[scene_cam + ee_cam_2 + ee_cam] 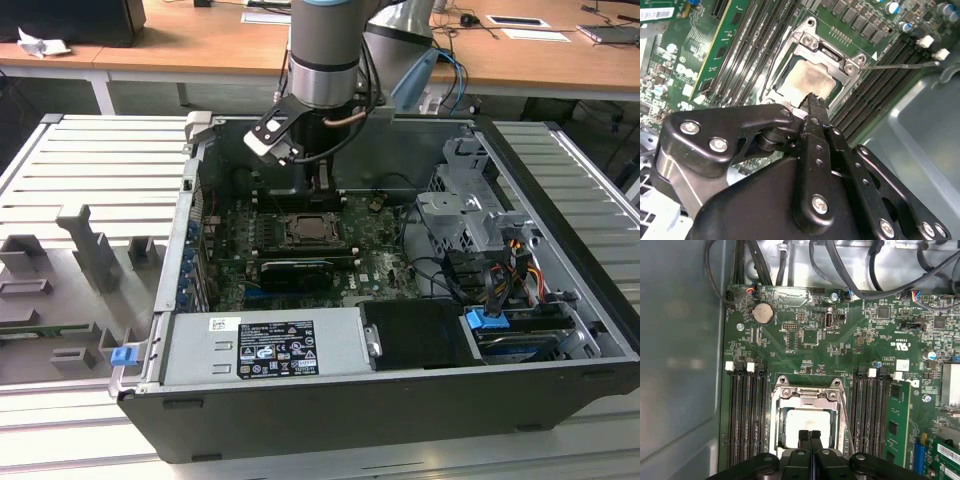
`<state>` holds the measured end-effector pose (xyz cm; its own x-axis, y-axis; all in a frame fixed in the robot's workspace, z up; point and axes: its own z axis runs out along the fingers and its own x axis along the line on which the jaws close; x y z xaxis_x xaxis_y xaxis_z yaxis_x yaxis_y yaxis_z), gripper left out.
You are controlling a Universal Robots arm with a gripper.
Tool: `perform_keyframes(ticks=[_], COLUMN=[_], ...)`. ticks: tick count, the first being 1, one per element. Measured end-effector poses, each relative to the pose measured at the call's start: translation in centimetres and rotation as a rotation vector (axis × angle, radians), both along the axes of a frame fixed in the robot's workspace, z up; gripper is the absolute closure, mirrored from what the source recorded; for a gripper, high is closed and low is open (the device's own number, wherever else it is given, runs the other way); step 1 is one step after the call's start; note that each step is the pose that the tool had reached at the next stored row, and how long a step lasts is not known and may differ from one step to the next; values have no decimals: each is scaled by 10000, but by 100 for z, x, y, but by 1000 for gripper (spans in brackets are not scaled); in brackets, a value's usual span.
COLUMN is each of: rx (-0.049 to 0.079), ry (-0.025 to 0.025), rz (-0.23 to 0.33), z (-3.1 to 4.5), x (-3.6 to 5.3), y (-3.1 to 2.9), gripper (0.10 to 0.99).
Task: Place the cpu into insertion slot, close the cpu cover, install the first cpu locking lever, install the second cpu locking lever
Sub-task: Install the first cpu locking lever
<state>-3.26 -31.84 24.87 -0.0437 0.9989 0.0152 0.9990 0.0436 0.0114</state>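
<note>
Hovering with the end effector (pixel 810 434) pinched together just above the cpu (pixel 807 421), seated in the insertion slot (pixel 781 432) beneath the lowered cpu cover (pixel 807 396).

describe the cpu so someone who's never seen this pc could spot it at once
Inside the open black computer case, find the green circuit board. There, between banks of long black memory slots, a square silver metal frame frames the cpu: a flat square chip with a dull silver-grey top, the only plain metal square there.
</note>
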Motion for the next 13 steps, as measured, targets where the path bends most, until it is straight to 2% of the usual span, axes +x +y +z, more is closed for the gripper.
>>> perform_keyframes(ticks=[3, 5, 6, 8, 13], rx=[-3, -4, -5, -3, -5], ry=[0, 0, 0, -1, 0], rz=[0, 2, 1, 32, 1117], z=[100, 241, 281, 292, 290], x=[0, 1, 0, 1, 0], y=[0, 1, 1, 2, 3], gripper=[980, 980, 980, 980, 980])
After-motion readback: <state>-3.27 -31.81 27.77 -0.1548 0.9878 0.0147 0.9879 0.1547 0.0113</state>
